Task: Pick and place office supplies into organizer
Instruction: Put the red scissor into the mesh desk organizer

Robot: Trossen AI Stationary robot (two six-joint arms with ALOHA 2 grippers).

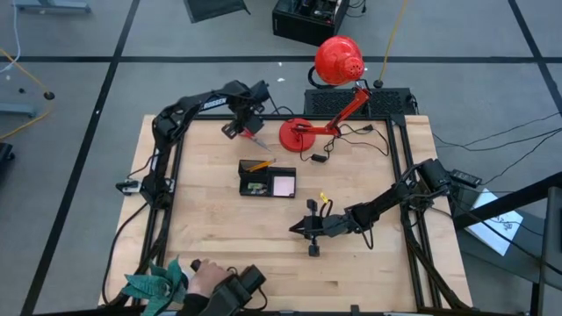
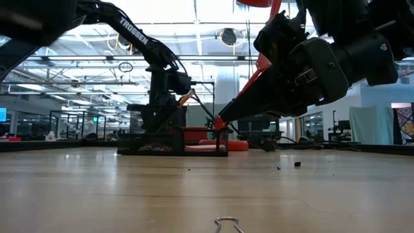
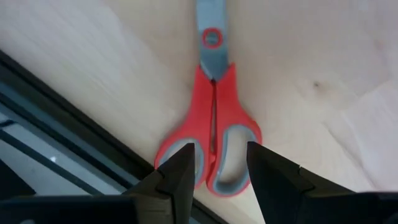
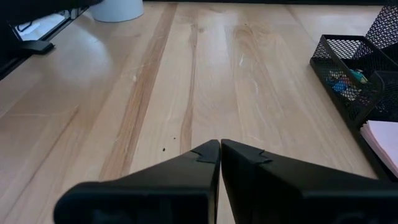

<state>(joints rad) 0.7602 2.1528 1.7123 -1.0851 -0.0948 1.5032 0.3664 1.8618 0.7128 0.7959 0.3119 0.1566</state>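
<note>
Scissors [image 3: 212,134] handles between left claw's [image 3: 219,167] parted fingers.

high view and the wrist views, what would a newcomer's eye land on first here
The big red desk lamp at the table's far edge stands out most, its round base beside the left gripper. That gripper hangs open over the red-handled scissors, one finger on each side of a handle loop. Mid-table sits the small black mesh organizer with a pale pink notepad in it, while the right gripper waits shut nearby.

Left hand [image 3: 217,171] fingers spread, lowered; right hand [image 4: 220,155] closed, hovering.
</note>
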